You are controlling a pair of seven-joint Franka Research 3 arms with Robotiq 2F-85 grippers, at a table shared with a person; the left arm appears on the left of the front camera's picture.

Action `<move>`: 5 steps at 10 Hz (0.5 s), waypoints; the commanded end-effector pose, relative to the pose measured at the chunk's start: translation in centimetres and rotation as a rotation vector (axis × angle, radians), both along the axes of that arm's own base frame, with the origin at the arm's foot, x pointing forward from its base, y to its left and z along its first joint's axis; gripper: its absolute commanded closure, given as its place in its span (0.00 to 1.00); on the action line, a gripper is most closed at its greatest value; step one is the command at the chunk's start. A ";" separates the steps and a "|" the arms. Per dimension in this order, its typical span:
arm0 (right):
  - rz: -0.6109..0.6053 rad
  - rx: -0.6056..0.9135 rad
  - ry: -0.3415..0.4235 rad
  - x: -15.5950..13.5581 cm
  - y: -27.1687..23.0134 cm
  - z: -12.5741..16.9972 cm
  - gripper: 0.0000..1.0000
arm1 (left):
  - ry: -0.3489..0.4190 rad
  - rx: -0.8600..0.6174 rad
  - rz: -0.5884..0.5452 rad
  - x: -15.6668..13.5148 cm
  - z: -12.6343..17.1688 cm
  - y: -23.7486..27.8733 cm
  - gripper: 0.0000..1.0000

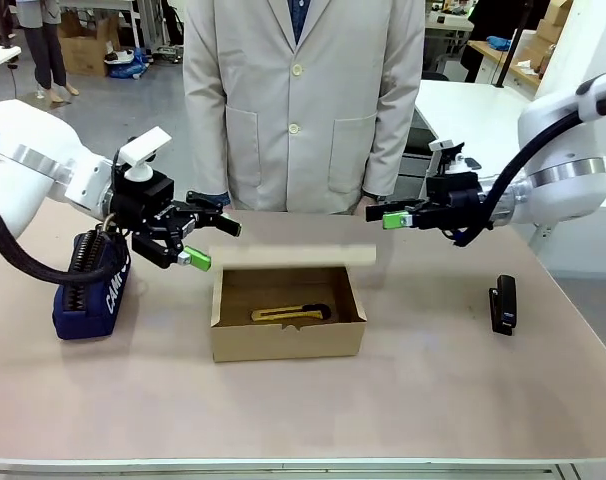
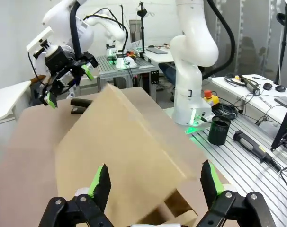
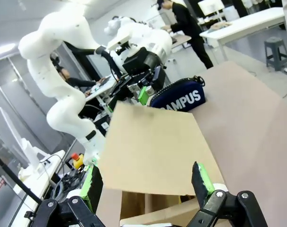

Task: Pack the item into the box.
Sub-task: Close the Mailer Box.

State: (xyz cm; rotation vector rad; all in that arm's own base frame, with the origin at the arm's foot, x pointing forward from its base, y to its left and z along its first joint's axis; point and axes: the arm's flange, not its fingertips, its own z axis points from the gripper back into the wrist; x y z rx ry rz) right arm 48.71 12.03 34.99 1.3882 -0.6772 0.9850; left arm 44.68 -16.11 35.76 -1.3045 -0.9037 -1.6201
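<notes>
While the knife [image 1: 291,314] lies flat inside the box [image 1: 288,338], the lid [image 1: 293,256] stands half raised at the rear. The left pincer [image 1: 205,243] and right pincer [image 1: 395,217] hover at either end of it, both released and empty. Uneven pushing could skew the lid or slide the box across the table [image 1: 303,410].

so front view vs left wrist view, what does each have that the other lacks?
Front alone: the yellow utility knife lying inside the box, the navy pencil case, and the left gripper open from outside. Left wrist alone: the left gripper's own fingers spread around the flap. Both: the right gripper, open, the black stapler, and the raised flap lid.
</notes>
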 end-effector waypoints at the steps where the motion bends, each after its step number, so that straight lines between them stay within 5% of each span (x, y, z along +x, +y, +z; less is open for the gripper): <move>1: 0.017 0.024 0.060 -0.5 -1.3 1.0 0.00 | -0.001 0.044 -0.013 -1.8 0.4 0.8 0.00; 3: -0.039 0.114 0.128 0.0 -0.5 1.4 0.00 | -0.014 -0.093 0.062 -2.7 0.9 1.0 0.00; 5: -0.088 0.031 0.030 -0.6 3.4 0.1 0.00 | -0.022 -0.205 0.245 -2.0 0.3 -0.6 0.00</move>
